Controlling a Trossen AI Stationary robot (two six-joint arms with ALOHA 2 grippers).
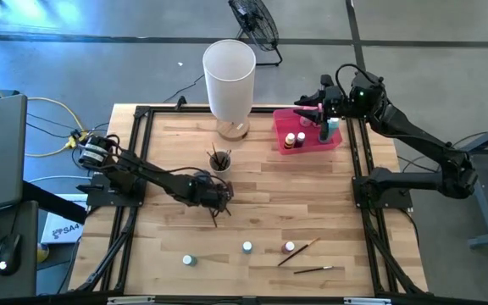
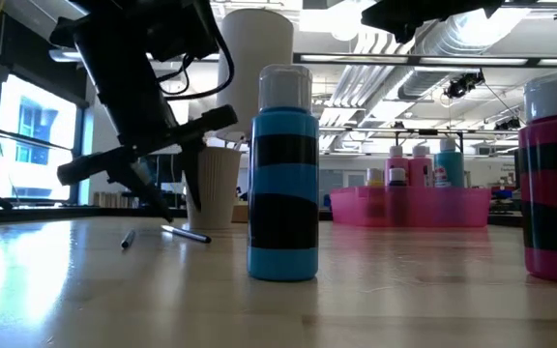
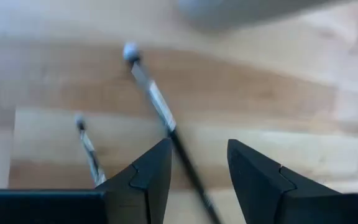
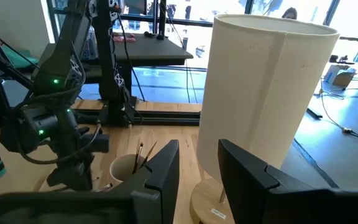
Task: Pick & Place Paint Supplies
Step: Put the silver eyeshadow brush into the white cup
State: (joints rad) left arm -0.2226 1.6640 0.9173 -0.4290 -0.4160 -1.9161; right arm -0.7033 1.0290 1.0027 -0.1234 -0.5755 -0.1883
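Fingers (image 3: 148, 177) of the left gripper (image 1: 216, 196) stand parted just above the bench (image 1: 312, 195), with a dark-handled paintbrush (image 3: 160, 112) lying on the wood and running into the gap between them; whether they touch it cannot be told. A second paintbrush (image 3: 87, 144) lies beside the first, outside the fingers. Fingers (image 4: 163, 168) of the right gripper (image 1: 326, 125) are parted and grip nothing; this gripper hangs over the pink tray (image 1: 280, 127) at the far right of the bench.

Item positions:
- Pink tray: holds several paint bottles, among them a teal bottle (image 1: 334, 127).
- Small cup (image 1: 219, 160): holds paintbrushes upright, just in front of the tall white cylinder (image 1: 229, 78).
- Near edge of the bench: three small bottles with whitish caps, bodies teal (image 1: 189, 260), blue (image 1: 247, 247) and dark pink (image 1: 289, 247).
- Beside the dark pink bottle: two more paintbrushes (image 1: 298, 252), well apart from both grippers.
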